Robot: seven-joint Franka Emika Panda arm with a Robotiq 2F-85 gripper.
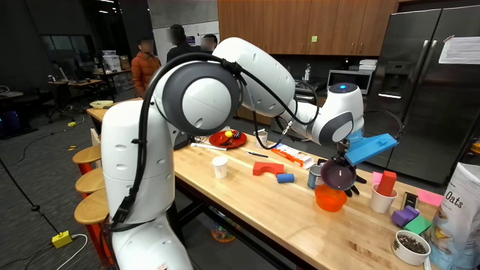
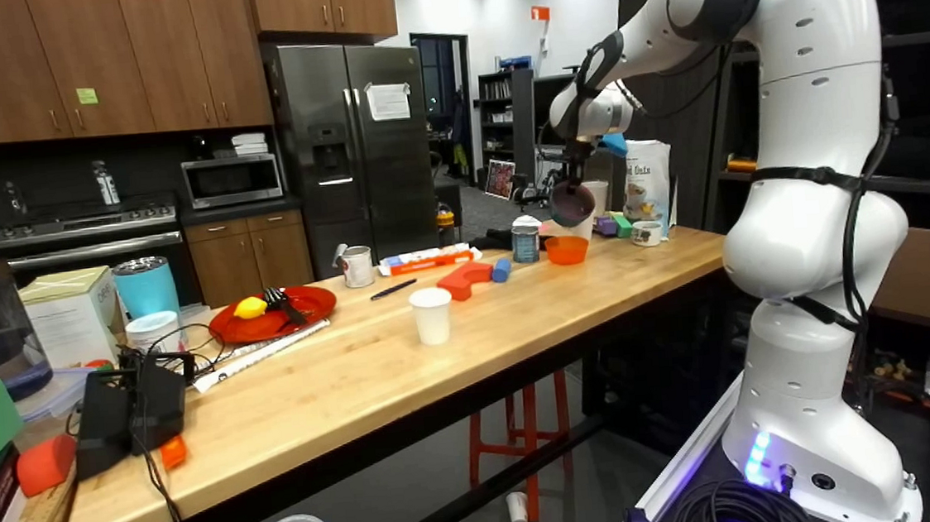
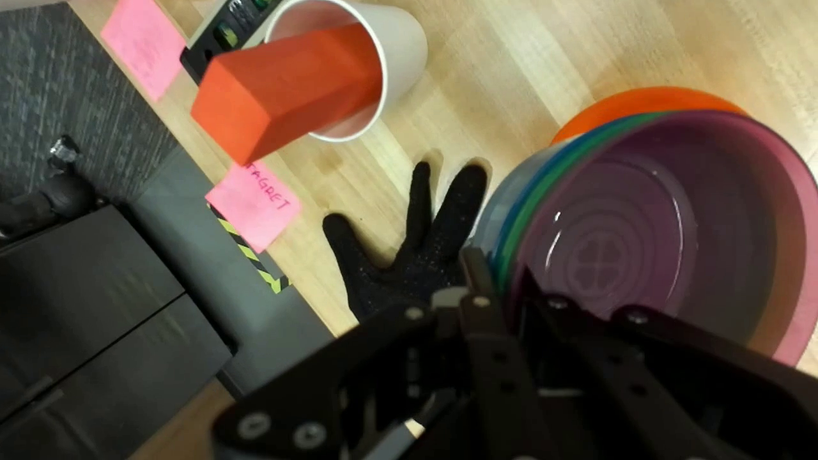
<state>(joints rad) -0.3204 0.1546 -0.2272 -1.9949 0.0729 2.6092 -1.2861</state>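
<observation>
My gripper (image 3: 501,275) is shut on the rim of a stack of nested bowls (image 3: 607,255). The innermost bowl is purple, with green, blue and pale rims around it. One finger is inside the bowl and one outside. In both exterior views the purple bowl (image 1: 339,176) (image 2: 573,204) hangs tilted in the air from the gripper (image 1: 342,159). An orange bowl (image 1: 330,198) stands on the table just below it, and its edge (image 3: 645,102) shows behind the stack in the wrist view. A black glove (image 3: 409,275) lies beside the stack in the wrist view.
A grey can (image 1: 314,177) stands close by. A white cup (image 3: 406,57) holds a red block (image 3: 287,89). A blue cylinder (image 1: 285,178), red arch (image 1: 268,168) and white cup (image 1: 220,167) stand on the table (image 1: 243,206). An oats bag (image 1: 455,213) stands at one end.
</observation>
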